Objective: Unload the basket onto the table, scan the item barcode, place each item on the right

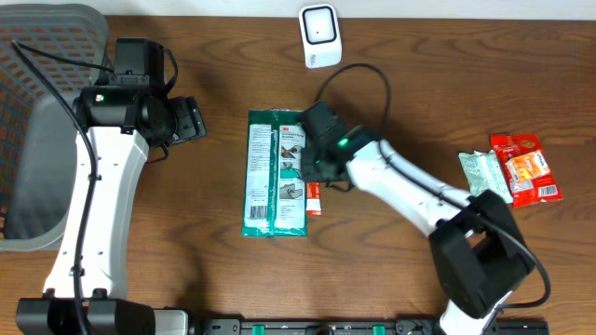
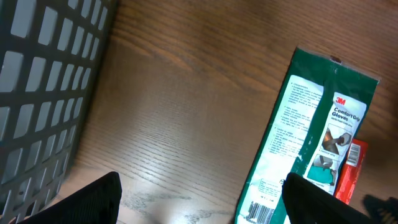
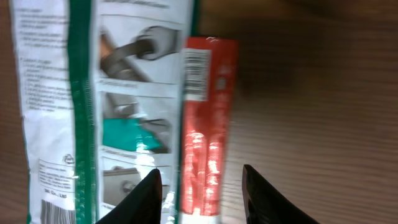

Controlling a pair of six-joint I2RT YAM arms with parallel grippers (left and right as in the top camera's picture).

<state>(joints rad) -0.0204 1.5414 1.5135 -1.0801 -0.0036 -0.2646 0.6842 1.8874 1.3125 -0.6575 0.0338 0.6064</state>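
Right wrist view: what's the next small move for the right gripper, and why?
Probably close the right gripper on the red packet. Its fingers stand either side of the packet's near end with gaps showing, so nothing is held yet, and the barcode faces up. The green glove pack lies right alongside, so close gently.

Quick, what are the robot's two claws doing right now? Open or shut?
Left gripper: open, holding nothing.
Right gripper: open, fingers either side of the red packet, not clamped on it.
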